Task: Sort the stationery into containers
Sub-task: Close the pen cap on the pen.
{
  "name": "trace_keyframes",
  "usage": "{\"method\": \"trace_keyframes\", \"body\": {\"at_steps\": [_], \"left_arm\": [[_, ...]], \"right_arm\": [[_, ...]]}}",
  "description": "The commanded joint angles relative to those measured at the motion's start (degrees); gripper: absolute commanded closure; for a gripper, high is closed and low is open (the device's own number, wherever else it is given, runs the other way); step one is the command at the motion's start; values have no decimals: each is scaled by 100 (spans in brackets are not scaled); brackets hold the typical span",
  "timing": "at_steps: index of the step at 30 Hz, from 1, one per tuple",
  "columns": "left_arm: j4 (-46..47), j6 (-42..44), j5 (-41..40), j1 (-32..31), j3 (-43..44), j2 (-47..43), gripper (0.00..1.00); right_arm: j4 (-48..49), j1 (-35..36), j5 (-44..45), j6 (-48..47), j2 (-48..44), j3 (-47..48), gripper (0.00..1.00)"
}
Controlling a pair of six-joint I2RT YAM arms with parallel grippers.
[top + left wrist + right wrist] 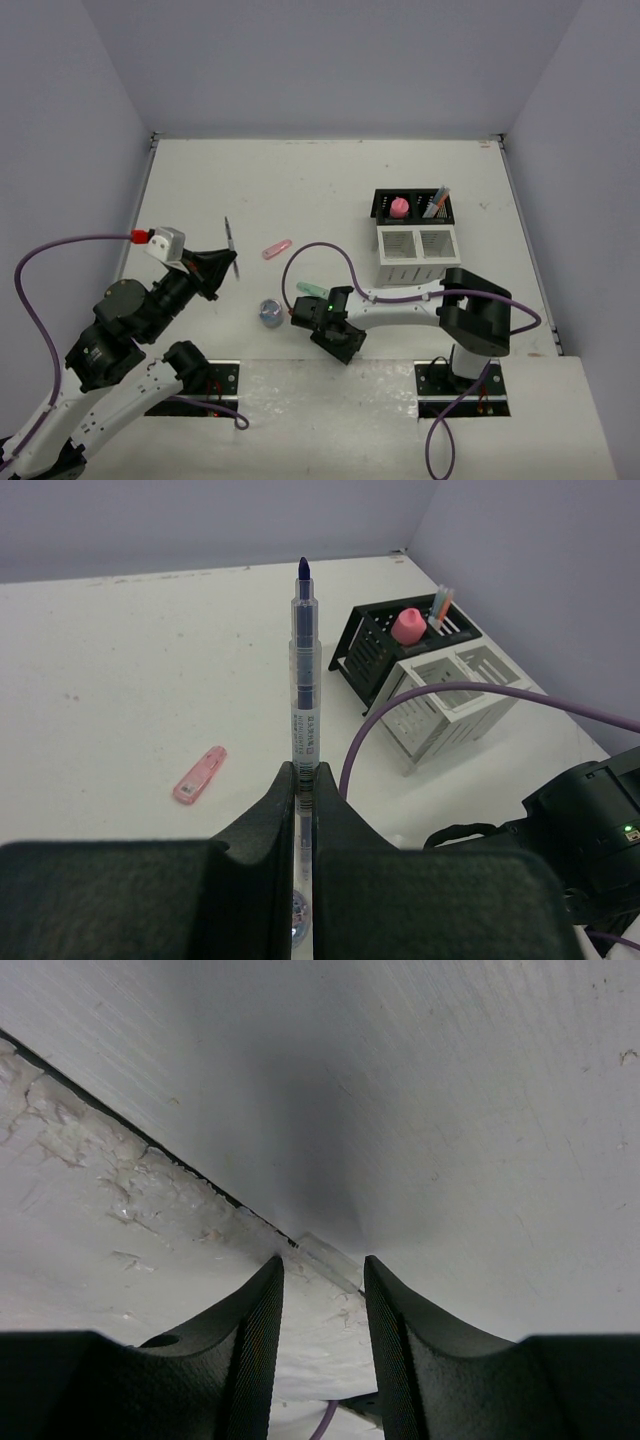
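Note:
My left gripper [220,266] is shut on a thin clear pen with a blue tip [303,660], which lies crosswise in the fingertips [303,776] above the table's left side. Loose on the table lie a pink capsule piece [277,249] [200,776], a mint piece [310,289] and a round blue-grey roll [270,312]. My right gripper [340,345] [322,1270] hovers low near the table's front seam, open with nothing between its fingers. The black container [412,207] [372,652] holds a pink piece [407,626] and several pens [440,605]. The white container [417,255] [450,700] stands in front of it.
A purple cable [320,250] [400,705] loops over the table from the right arm [590,820] past the white container. The seam to the near mounting board [150,1145] runs just ahead of the right fingers. Walls close off the left, back and right.

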Motion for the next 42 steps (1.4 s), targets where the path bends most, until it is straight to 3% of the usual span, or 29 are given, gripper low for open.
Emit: {"method": "trace_keyframes", "body": {"at_steps": [1, 25, 42], "left_arm": [[107, 187, 135, 22, -16, 76, 100], [115, 188, 144, 22, -25, 78, 100], [115, 197, 153, 13, -16, 60, 100]], "right_arm": [[28, -66, 180, 12, -76, 22, 60], [-87, -127, 232, -27, -42, -63, 60], [-87, -128, 64, 60, 161, -37, 68]]}}
